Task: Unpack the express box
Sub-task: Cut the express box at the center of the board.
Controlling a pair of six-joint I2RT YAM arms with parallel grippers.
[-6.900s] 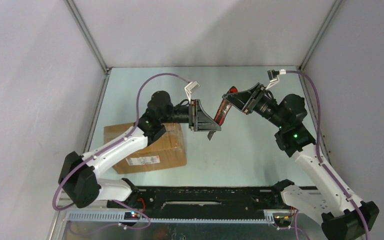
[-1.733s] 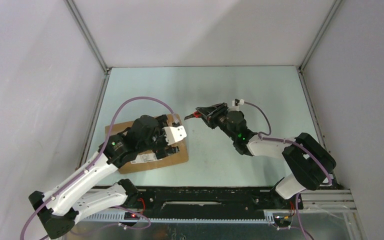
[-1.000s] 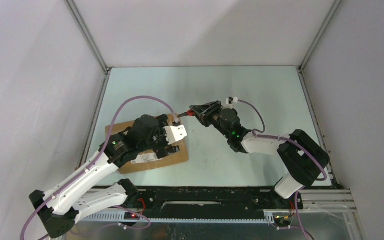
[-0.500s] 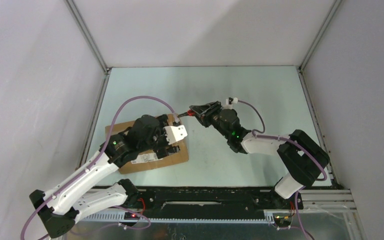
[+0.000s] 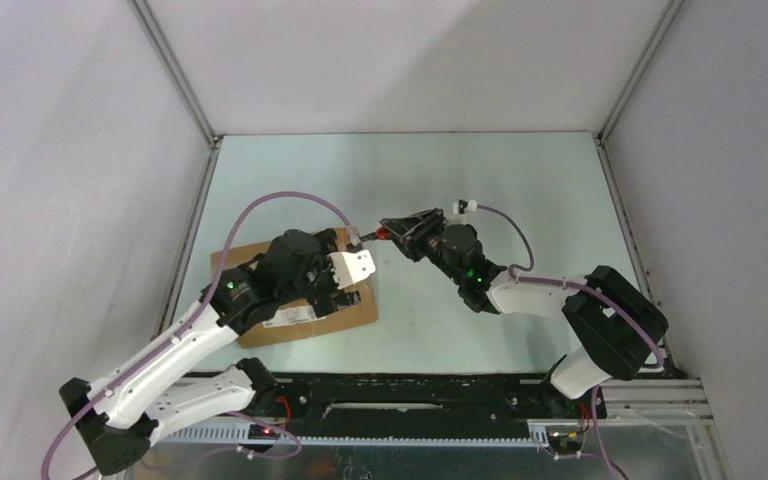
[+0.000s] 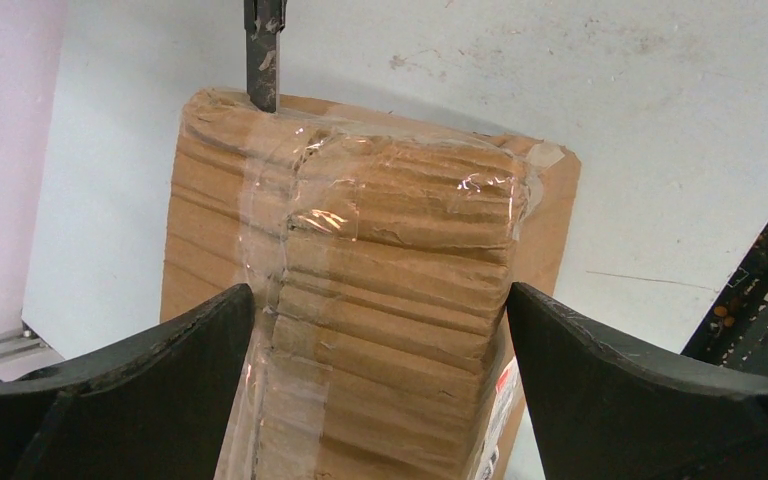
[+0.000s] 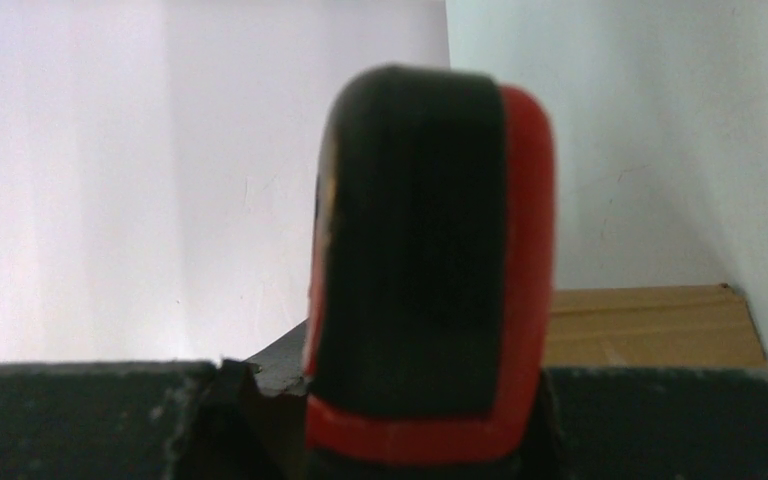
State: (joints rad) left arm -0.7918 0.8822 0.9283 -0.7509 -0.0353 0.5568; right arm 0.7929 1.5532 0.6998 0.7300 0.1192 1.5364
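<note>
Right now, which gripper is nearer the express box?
Left. The left gripper straddles the express box, open. The right gripper is off its far right corner, shut on a red-and-black cutter whose blade reaches the box.

Overhead: even, diffuse light, with soft shadows on the surface (image 5: 520, 180). My left wrist view: sharp, with glare on the tape (image 6: 325, 215) of the express box (image 6: 400, 320). My right wrist view: the red-and-black handle (image 7: 420, 280) at centre frame is blurred.

A scuffed pale green tabletop (image 5: 500, 170) sits under even light. Plain white wall panels (image 5: 400, 60) enclose three sides, joined at the corners by grey metal posts (image 5: 172, 70).
</note>
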